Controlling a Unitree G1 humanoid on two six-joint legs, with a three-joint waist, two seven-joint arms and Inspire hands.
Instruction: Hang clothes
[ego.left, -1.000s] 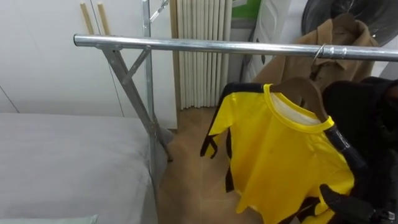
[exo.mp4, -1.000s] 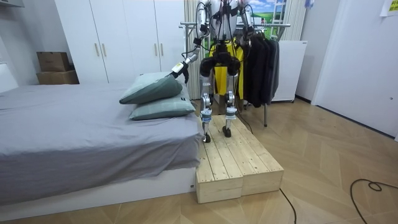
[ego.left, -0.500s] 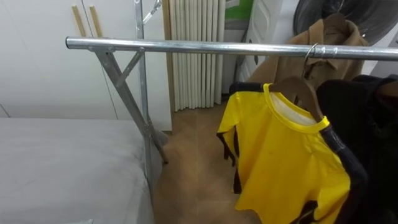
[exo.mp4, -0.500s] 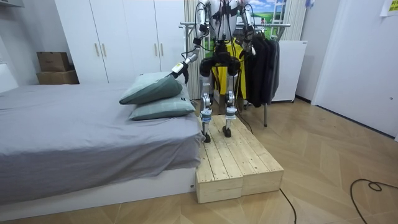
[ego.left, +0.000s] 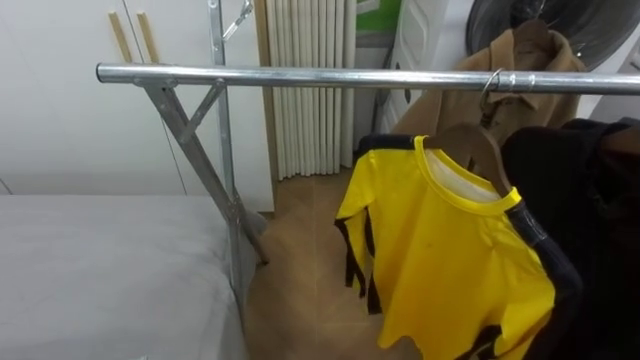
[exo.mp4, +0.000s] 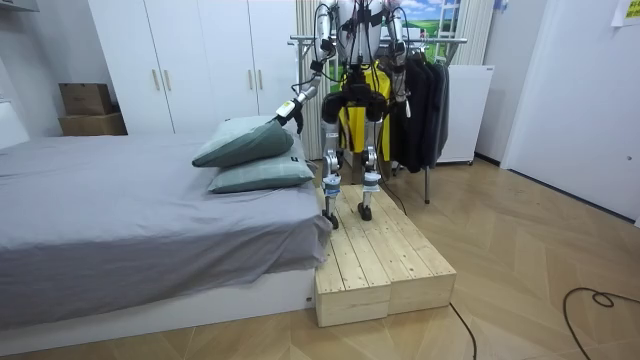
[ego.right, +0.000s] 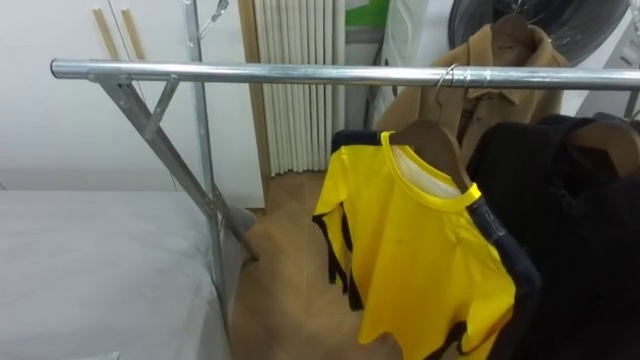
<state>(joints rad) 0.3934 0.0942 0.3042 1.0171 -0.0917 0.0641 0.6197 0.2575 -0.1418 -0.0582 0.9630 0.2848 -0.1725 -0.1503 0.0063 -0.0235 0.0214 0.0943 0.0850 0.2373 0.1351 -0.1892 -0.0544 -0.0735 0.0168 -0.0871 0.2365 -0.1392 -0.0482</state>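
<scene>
The yellow shirt hangs on a wooden hanger hooked over the metal rail.

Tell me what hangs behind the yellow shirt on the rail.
Behind the yellow shirt hangs a tan coat, collar showing above the metal rail. Dark fabric peeks out at the shirt's left edge. The shirt covers the coat's lower part.

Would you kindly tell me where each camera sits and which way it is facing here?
Left eye view: on the robot's head, facing the metal rail and the yellow shirt on its wooden hanger.
Right eye view: just beside it, same scene slightly shifted.
Room view: across the room, behind the robot, seeing its body below the head on the wooden platform beside the bed, left hand out toward the pillows.
Shared: all three show rail and yellow shirt.
</scene>
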